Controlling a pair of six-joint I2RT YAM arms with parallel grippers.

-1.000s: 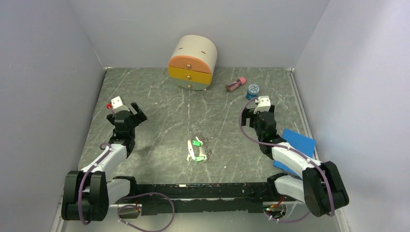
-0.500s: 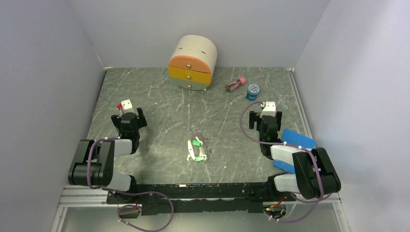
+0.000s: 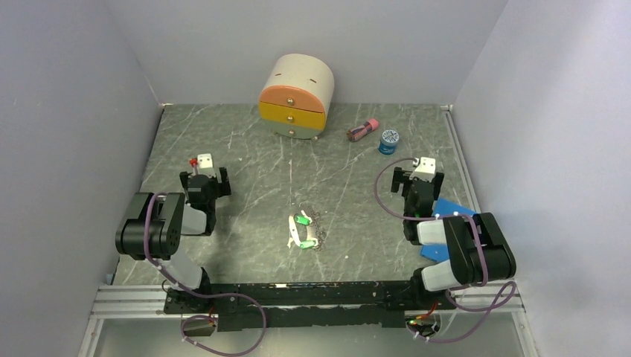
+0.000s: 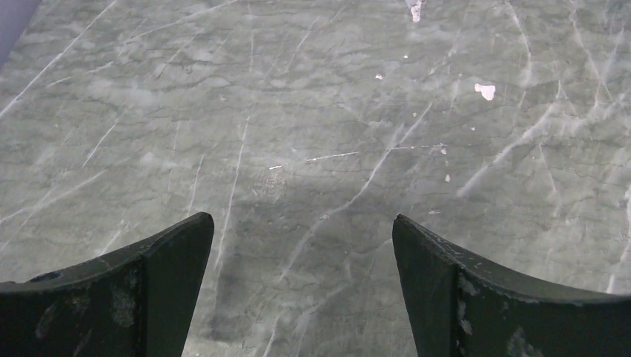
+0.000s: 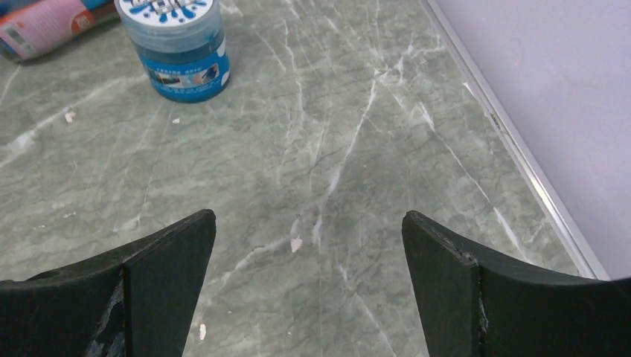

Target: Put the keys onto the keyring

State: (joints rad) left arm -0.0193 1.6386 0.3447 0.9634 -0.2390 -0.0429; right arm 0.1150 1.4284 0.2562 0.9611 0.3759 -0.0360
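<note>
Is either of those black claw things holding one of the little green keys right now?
No: the green keys lie on the table between the arms, while the left tool and right tool stand open and empty far from them.

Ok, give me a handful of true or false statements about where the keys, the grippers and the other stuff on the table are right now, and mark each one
1. The keys lie on the table between the two arms. True.
2. The left gripper is shut on a key. False: its jaws stand open with only bare table between them.
3. The blue jar stands beside the pink tube near the back right. True.
4. The right gripper hangs directly over the keys. False: it is off to the right of them, open, with nothing between its fingers.
5. The drawer unit sits at the near edge by the arm bases. False: it stands at the back wall.
</note>
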